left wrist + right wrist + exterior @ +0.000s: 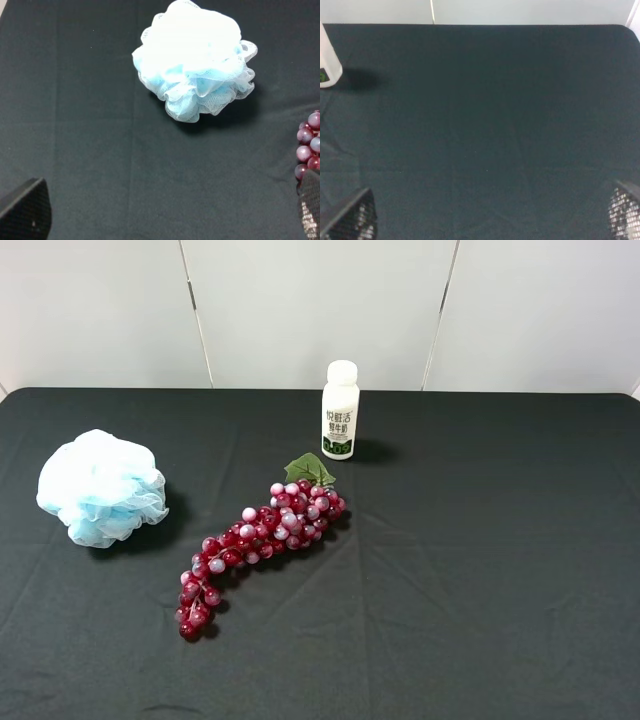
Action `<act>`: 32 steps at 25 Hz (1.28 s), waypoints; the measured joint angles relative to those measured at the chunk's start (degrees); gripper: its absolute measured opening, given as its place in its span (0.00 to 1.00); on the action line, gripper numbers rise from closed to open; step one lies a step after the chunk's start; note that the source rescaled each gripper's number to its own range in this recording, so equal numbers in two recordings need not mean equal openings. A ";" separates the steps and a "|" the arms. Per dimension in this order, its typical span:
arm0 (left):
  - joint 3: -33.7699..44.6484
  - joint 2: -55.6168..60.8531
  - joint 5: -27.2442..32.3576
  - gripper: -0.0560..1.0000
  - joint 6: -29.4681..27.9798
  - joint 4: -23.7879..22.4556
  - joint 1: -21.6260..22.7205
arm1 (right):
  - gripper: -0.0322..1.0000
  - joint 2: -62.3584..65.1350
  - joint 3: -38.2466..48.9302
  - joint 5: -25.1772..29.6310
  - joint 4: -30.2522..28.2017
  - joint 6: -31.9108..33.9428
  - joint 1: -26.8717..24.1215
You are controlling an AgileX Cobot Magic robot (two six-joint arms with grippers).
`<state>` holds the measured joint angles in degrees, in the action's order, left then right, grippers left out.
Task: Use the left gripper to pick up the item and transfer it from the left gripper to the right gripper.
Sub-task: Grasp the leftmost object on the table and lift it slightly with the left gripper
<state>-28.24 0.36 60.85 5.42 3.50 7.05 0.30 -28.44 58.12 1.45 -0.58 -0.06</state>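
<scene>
left tool (pixel 167 212) and right tool (pixel 487 217) both hover with jaws spread wide.

The only print I can find is on the bottle (pixel 340 410), near the middle of the table's (pixel 500 540) far edge. Its white label (pixel 339 423) carries two horizontal lines of dark Chinese characters, seemingly 悦鲜活 and 鲜牛奶. The green band below them is too small to read.

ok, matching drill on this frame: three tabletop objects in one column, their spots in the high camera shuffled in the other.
Things:
1. fluffy pale blue-and-white mesh bath puff
2. dark red grape bunch with a green leaf
3. white bottle with a green label

Places in the high view:
A. upright, farthest back
B. lying diagonally, near the centre
C. far left

Pairs: 1-C, 2-B, 3-A
</scene>
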 joint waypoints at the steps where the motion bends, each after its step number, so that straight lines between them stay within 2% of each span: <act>1: -0.15 0.00 -0.05 1.00 0.00 0.00 0.00 | 1.00 0.00 0.00 0.00 0.00 0.00 0.00; 6: -5.31 -7.07 1.10 1.00 0.00 0.00 0.00 | 1.00 0.00 0.00 0.00 0.00 0.00 0.00; 14: -16.13 -29.35 1.07 1.00 0.00 -0.19 0.00 | 1.00 0.00 0.00 0.00 0.00 0.00 0.00; 19: -19.39 -42.56 -1.06 1.00 0.00 -1.27 -0.18 | 1.00 0.00 0.00 0.00 0.00 0.00 0.00; 28: -25.47 -64.91 -5.21 1.00 0.00 -2.30 -4.93 | 1.00 0.00 0.00 0.00 0.00 0.00 0.00; 32: -27.64 -73.87 -7.88 1.00 0.00 -2.38 -5.41 | 1.00 0.00 0.00 0.00 0.00 0.00 0.00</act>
<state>-55.88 -73.51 52.98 5.42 1.13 1.64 0.30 -28.44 58.12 1.45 -0.58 -0.06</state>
